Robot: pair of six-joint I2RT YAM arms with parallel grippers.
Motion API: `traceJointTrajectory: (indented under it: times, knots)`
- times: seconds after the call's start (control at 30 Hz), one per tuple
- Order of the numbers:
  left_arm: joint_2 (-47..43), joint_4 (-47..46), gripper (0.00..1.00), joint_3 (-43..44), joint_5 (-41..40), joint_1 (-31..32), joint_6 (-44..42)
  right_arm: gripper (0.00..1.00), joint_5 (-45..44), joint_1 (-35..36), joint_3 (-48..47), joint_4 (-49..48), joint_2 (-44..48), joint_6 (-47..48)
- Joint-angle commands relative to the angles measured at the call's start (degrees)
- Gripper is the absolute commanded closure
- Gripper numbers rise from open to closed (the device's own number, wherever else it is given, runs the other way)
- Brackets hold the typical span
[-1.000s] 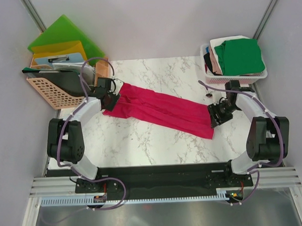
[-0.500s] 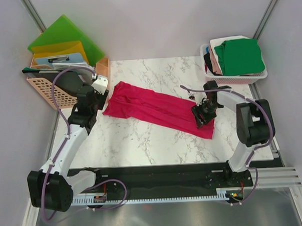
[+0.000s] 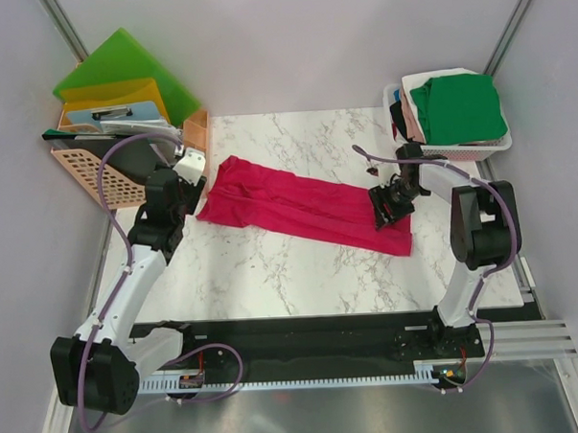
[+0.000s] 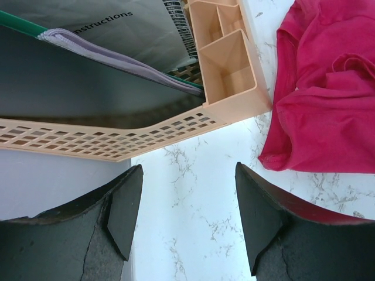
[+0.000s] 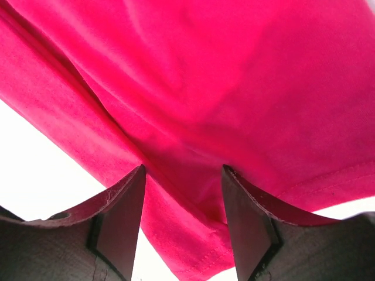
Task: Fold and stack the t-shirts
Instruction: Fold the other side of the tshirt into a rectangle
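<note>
The crimson-pink t-shirt (image 3: 303, 208) lies folded lengthwise in a long band across the marble table, from back left to front right. My left gripper (image 3: 180, 190) is open and empty just left of the shirt's left end (image 4: 319, 111), over bare marble. My right gripper (image 3: 388, 205) is open, low over the shirt's right end (image 5: 193, 88), its fingers (image 5: 120, 216) astride a fold of cloth. A green t-shirt (image 3: 457, 108) tops the folded shirts in the white basket (image 3: 451, 149) at the back right.
A peach plastic organiser (image 4: 225, 70) and lattice tray (image 3: 105, 177) with papers stand at the back left, close to my left gripper. Green and yellow folders (image 3: 120, 75) lean behind them. Grey walls close in both sides.
My right gripper has moved slightly back along the shirt's right end, which shifted with it. My left gripper has risen away from the shirt's left end.
</note>
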State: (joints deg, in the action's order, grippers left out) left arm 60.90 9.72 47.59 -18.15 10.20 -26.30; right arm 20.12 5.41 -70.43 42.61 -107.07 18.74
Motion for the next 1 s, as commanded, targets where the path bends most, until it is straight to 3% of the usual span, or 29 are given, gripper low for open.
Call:
traceJointTrajectory:
  times: [0.0, 0.17, 0.7, 0.8, 0.97]
  knots:
    - [0.18, -1.80, 0.28, 0.66, -1.19, -0.35, -1.91, 0.37, -0.61, -4.43, 0.21, 2.12, -3.23, 2.70]
    - [1.50, -1.63, 0.28, 1.10, -0.57, -0.35, -1.12, 0.36, -1.92, -9.70, -1.11, 5.11, -3.76, 5.77]
    - [4.31, -0.58, 0.26, 0.13, 0.75, -0.35, 0.72, 0.35, -4.74, -16.92, -7.61, 6.87, -9.04, 6.48]
    - [5.89, 0.21, 0.26, 0.39, 2.15, -0.35, 2.30, 0.34, -1.41, -17.01, -7.53, 7.75, -7.55, 7.44]
    - [5.28, -2.24, 0.26, -2.24, 7.86, -0.35, 3.10, 0.32, 5.01, -16.31, -6.12, 9.77, 3.42, 8.15]
